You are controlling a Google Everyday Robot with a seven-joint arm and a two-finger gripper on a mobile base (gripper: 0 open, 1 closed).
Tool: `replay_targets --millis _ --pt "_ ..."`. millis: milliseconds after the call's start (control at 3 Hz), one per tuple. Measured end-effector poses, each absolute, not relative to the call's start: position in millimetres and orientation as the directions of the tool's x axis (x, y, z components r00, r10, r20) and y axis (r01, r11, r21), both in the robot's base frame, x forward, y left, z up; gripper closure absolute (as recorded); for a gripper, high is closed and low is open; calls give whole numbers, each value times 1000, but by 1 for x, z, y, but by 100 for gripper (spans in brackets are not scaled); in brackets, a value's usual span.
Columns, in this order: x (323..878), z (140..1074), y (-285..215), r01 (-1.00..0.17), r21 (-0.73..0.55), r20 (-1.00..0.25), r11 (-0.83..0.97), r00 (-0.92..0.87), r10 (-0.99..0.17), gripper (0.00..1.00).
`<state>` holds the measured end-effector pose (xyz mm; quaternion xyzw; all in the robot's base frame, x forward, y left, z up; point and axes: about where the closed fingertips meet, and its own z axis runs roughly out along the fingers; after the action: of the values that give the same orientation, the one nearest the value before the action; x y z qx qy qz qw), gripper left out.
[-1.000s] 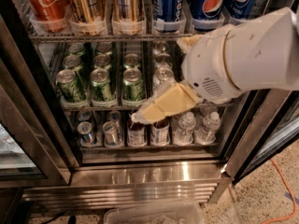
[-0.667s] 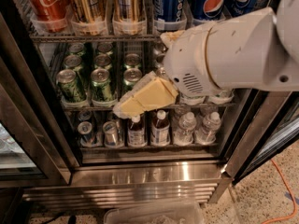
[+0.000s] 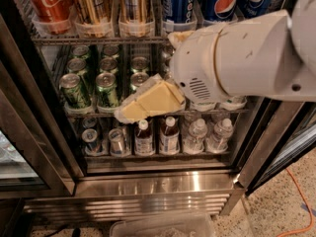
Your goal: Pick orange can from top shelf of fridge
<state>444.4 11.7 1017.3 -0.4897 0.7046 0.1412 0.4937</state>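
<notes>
Right of frame, the robot's arm [image 3: 247,58] reaches into the fridge [image 3: 163,181], aimed below its target.

Nearest the camera, the bulky white arm fills the upper right. Its cream gripper [image 3: 129,111] points down-left at mid-frame, in front of the green cans [image 3: 106,85] and above the small bottles [image 3: 170,135]. It is open. Farther back, along the frame's top edge, the top shelf [image 3: 98,39] holds the orange can [image 3: 91,4] upright in its clear tray, just right of the Coca-Cola can [image 3: 49,1]. The gripper likely needs to rise and shift left.
</notes>
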Motion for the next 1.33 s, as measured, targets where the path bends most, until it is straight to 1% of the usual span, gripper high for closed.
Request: replay_targets --millis 333,667,1000,1333 --pt "446 1013 42 -810 -241 -874 534 -58 -483 0" --pt "455 1013 59 -741 -216 -906 636 -91 -414 0" --pt "471 1025 59 -646 -170 -946 744 -105 -308 0" --pt "492 1041 44 -550 -103 -978 829 -96 -185 0"
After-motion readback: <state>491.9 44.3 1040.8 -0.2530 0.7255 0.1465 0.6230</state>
